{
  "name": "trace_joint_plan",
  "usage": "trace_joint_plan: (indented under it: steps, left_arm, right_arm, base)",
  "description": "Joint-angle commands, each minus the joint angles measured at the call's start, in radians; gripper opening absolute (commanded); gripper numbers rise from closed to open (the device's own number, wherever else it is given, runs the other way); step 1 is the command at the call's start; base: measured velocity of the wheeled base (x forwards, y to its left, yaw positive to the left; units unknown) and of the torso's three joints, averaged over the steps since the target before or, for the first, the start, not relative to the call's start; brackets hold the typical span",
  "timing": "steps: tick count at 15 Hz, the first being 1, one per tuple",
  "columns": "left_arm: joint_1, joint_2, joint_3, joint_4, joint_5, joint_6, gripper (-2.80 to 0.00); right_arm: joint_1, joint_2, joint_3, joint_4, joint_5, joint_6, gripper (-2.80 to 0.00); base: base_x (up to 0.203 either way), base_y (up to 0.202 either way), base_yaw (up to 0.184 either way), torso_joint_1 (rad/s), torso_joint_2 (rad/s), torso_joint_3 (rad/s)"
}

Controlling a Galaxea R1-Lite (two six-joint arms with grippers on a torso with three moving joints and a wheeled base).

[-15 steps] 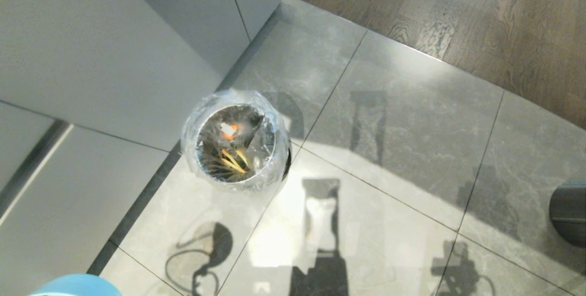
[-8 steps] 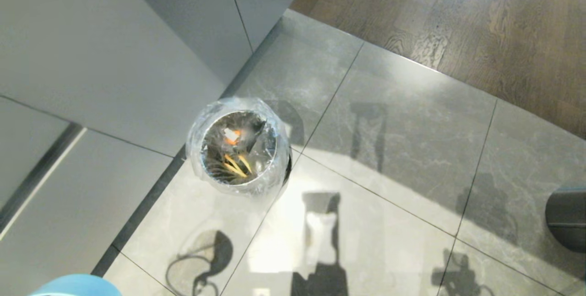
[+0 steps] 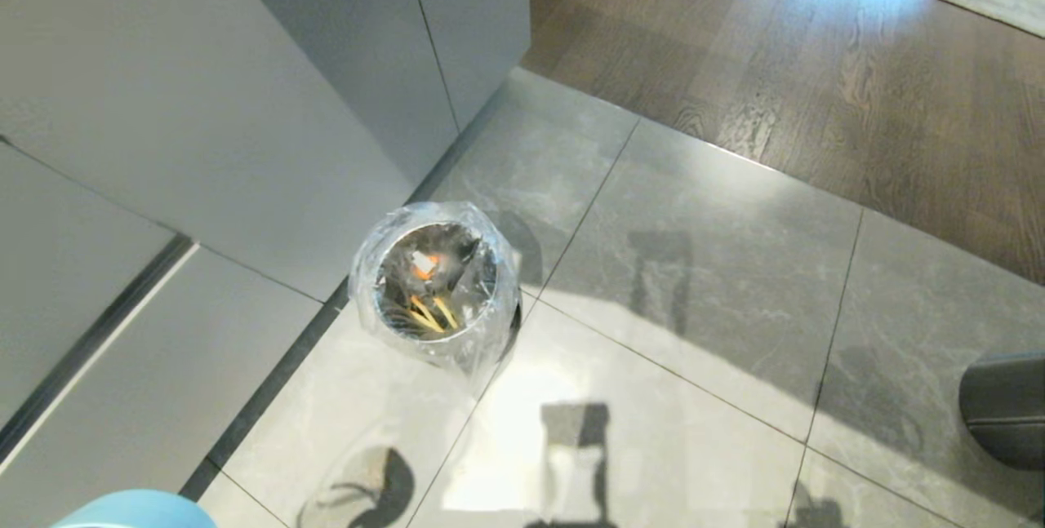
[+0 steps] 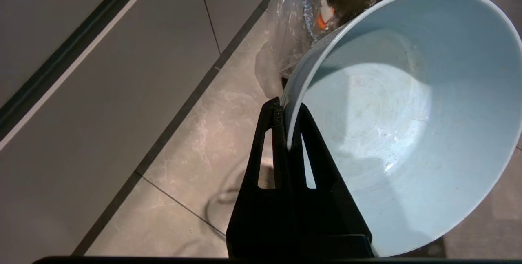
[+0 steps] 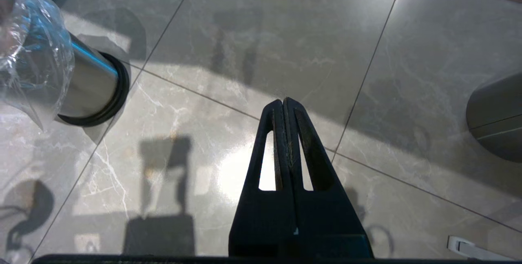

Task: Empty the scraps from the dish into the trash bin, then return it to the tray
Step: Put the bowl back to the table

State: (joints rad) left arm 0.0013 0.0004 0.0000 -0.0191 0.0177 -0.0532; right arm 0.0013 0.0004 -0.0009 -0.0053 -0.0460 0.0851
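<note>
The trash bin [image 3: 435, 287] stands on the tiled floor [image 3: 694, 283], just beyond the left hand [image 4: 286, 111], which is clamped on the rim of the emptied dish [image 4: 391, 125]. The right hand [image 5: 284, 105], fingers together, holds nothing. Scraps [image 3: 424, 271] lie in the bin.

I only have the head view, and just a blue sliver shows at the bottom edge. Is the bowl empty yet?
Observer: Yes. In the left wrist view the dish shows a bare light blue inside, no scraps left in it.
Operator: Is it being gripped?
Observer: The left gripper is shut on the dish's rim, one finger inside, one outside.
Operator: And the right one?
Observer: The right gripper is shut on nothing, above the grey floor tiles.
Operator: What's the bin made of below the bag?
Observer: The trash bin has a shiny metal wall and a dark base ring.
</note>
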Motion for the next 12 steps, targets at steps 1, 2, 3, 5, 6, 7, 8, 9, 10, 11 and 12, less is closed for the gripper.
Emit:
trace_joint_plan:
  steps: [1,2,3,5,6,7,8,9,10,11,12]
  left_arm:
    - [0.000,0.000,0.000,-0.001,0.001,0.000,-2.80]
    - [0.000,0.000,0.000,-0.001,0.001,0.000,-2.80]
    - [0.000,0.000,0.000,-0.001,0.001,0.000,-2.80]
    - [0.000,0.000,0.000,-0.001,0.001,0.000,-2.80]
    - [0.000,0.000,0.000,-0.001,0.001,0.000,-2.80]
    - [0.000,0.000,0.000,0.001,0.001,0.000,-2.80]
    - [0.000,0.000,0.000,0.001,0.001,0.000,-2.80]
    - [0.000,0.000,0.000,0.000,0.001,0.000,-2.80]
    - [0.000,0.000,0.000,0.001,0.001,0.000,-2.80]
    - [0.000,0.000,0.000,0.001,-0.001,0.000,-2.80]
    - [0.000,0.000,0.000,0.001,0.000,0.000,-2.80]
  right_arm:
    - [0.000,0.000,0.000,-0.001,0.000,0.001,-2.80]
    - [0.000,0.000,-0.001,-0.001,0.001,0.001,-2.80]
    - [0.000,0.000,-0.001,-0.001,0.001,0.001,-2.80]
    - [0.000,0.000,0.001,-0.001,0.000,0.001,-2.80]
    - [0.000,0.000,0.001,-0.001,0.000,0.001,-2.80]
    - [0.000,0.000,0.001,-0.001,0.000,0.001,-2.80]
    - [0.000,0.000,-0.001,-0.001,0.000,0.001,-2.80]
    - [0.000,0.000,0.000,-0.001,0.000,0.001,-2.80]
    - [0.000,0.000,-0.001,-0.001,0.000,0.001,-2.80]
    - [0.000,0.000,-0.001,-0.001,0.000,0.001,-2.80]
    - [0.000,0.000,0.001,-0.001,0.000,0.001,-2.80]
  base:
    - [0.000,0.000,0.000,0.003,-0.01,0.202]
    - [0.000,0.000,0.000,0.002,0.01,0.207]
    - [0.000,0.000,0.000,0.001,0.00,0.206]
    - [0.000,0.000,0.000,0.003,0.00,0.197]
    - [0.000,0.000,0.000,0.002,0.00,0.203]
    - [0.000,0.000,0.000,0.002,0.00,0.199]
    - [0.000,0.000,0.000,0.001,0.00,0.198]
    - [0.000,0.000,0.000,0.004,0.00,0.198]
    - [0.000,0.000,0.000,0.005,0.00,0.198]
    - [0.000,0.000,0.000,0.010,0.00,0.193]
    - [0.000,0.000,0.000,0.003,0.00,0.207]
